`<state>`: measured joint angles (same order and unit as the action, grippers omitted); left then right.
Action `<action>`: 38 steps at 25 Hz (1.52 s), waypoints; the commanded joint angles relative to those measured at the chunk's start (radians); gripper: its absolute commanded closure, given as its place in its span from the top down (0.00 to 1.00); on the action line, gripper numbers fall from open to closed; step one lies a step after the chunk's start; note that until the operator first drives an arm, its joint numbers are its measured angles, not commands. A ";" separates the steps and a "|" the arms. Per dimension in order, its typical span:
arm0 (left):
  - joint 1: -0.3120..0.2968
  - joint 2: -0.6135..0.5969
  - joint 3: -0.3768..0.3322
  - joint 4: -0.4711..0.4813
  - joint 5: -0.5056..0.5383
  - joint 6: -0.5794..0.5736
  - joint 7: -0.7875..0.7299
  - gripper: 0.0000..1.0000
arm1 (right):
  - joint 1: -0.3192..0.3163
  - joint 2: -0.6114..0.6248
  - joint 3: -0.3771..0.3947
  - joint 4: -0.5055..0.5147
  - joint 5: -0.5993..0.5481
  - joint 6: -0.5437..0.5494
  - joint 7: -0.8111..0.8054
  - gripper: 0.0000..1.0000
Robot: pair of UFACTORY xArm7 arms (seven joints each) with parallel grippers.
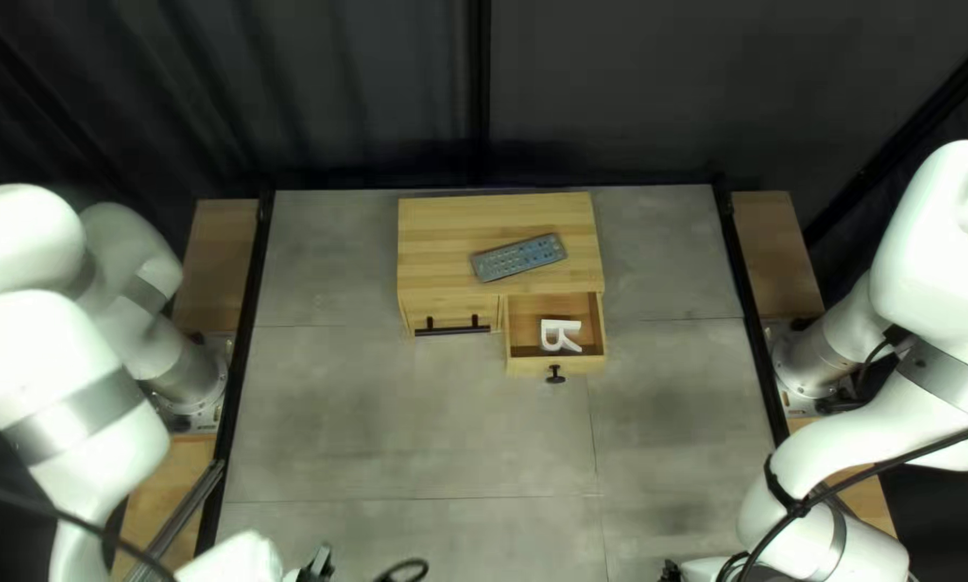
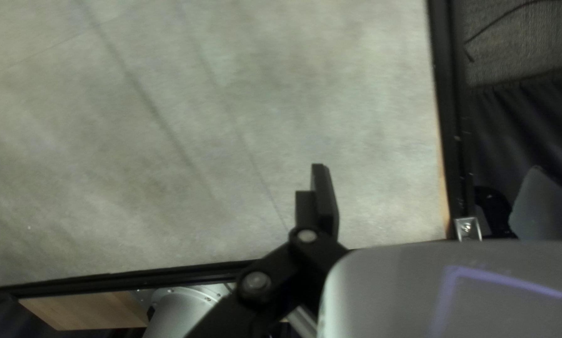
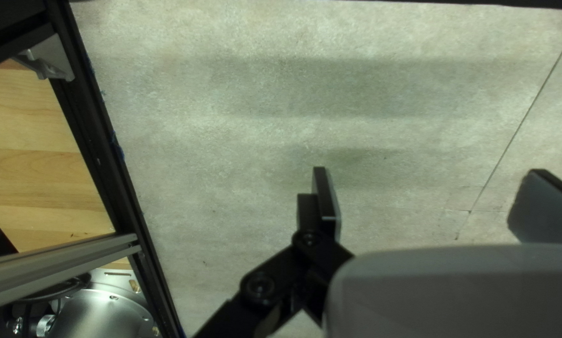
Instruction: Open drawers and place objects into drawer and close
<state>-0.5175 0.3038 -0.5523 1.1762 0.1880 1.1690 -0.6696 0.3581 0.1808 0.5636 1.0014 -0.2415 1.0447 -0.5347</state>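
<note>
One white letter R [image 1: 559, 324] lies inside the pulled-out drawer [image 1: 538, 364], at the right of the wooden cabinet [image 1: 430, 243] in the top left view, so we judge the opening and at least one placing done. That drawer, with its small black knob [image 1: 555, 373], has yet to be pushed in. Beside it, the drawer with the long black handle [image 1: 451, 331] sits closed; the plural in the task suggests we may need to open it too. A remote control [image 1: 518, 258] rests aslant on the cabinet top, and part of our left gripper shows at the near edge of the view. The remote could be waiting for a drawer, though we cannot be sure.

Farther out, our left gripper [image 2: 426, 169] and right gripper [image 3: 428, 169] are both spread wide, holding nothing, well apart from the cabinet. Placing what remains and closing up look like the work left to us.
</note>
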 commanded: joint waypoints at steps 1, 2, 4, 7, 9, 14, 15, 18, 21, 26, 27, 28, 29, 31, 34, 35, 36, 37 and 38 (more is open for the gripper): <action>0.013 -0.004 -0.011 -0.024 -0.032 -0.040 0.026 1.00 | 0.000 0.000 0.000 0.000 0.000 0.000 0.000 1.00; 0.013 -0.004 -0.011 -0.024 -0.032 -0.040 0.026 1.00 | 0.000 0.000 0.000 0.000 0.000 0.000 0.000 1.00; 0.013 -0.004 -0.011 -0.024 -0.032 -0.040 0.026 1.00 | 0.000 0.000 0.000 0.000 0.000 0.000 0.000 1.00; 0.013 -0.004 -0.011 -0.024 -0.032 -0.040 0.026 1.00 | 0.000 0.000 0.000 0.000 0.000 0.000 0.000 1.00; 0.013 -0.004 -0.011 -0.024 -0.032 -0.040 0.026 1.00 | 0.007 0.013 -0.001 0.005 -0.023 0.001 0.001 1.00; 0.013 -0.004 -0.011 -0.024 -0.032 -0.040 0.026 1.00 | 0.005 0.100 -0.021 0.133 -0.051 0.071 -0.034 1.00; 0.013 -0.004 -0.011 -0.024 -0.032 -0.040 0.026 1.00 | 0.000 0.103 -0.025 0.142 -0.052 0.075 -0.036 1.00; 0.013 -0.004 -0.011 -0.024 -0.032 -0.040 0.026 1.00 | -0.015 0.073 -0.030 0.143 -0.036 0.092 -0.047 1.00; 0.013 -0.004 -0.011 -0.024 -0.032 -0.040 0.026 1.00 | -0.042 0.007 -0.039 0.128 -0.005 0.118 -0.067 1.00; 0.013 -0.004 -0.011 -0.024 -0.032 -0.040 0.026 1.00 | -0.095 -0.084 -0.079 0.114 0.032 0.153 -0.091 1.00; 0.013 -0.004 -0.011 -0.024 -0.032 -0.040 0.026 1.00 | -0.100 -0.087 -0.083 0.118 0.033 0.157 -0.090 1.00; 0.013 -0.004 -0.011 -0.024 -0.032 -0.040 0.026 1.00 | -0.106 -0.091 -0.090 0.125 0.032 0.162 -0.084 1.00; 0.013 -0.004 -0.011 -0.024 -0.032 -0.040 0.026 1.00 | -0.109 -0.091 -0.092 0.131 0.031 0.166 -0.083 1.00; 0.013 -0.004 -0.011 -0.024 -0.032 -0.040 0.026 1.00 | -0.112 -0.093 -0.097 0.147 0.024 0.177 -0.079 1.00; 0.013 -0.004 -0.011 -0.024 -0.032 -0.040 0.026 1.00 | -0.118 -0.096 -0.102 0.162 0.022 0.194 -0.085 1.00; 0.013 -0.004 -0.011 -0.024 -0.032 -0.040 0.026 1.00 | -0.122 -0.093 -0.106 0.173 0.024 0.203 -0.092 1.00; 0.013 -0.004 -0.011 -0.024 -0.032 -0.040 0.026 1.00 | -0.125 -0.088 -0.109 0.183 0.027 0.211 -0.094 1.00; 0.013 -0.004 -0.011 -0.024 -0.032 -0.040 0.026 1.00 | -0.126 -0.085 -0.111 0.188 0.030 0.216 -0.093 1.00; 0.013 -0.004 -0.011 -0.024 -0.032 -0.040 0.026 1.00 | -0.127 -0.083 -0.111 0.191 0.030 0.219 -0.092 1.00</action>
<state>-0.5045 0.2998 -0.5634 1.1520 0.1559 1.1291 -0.6436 0.2356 0.0914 0.4565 1.1806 -0.2151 1.2527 -0.6252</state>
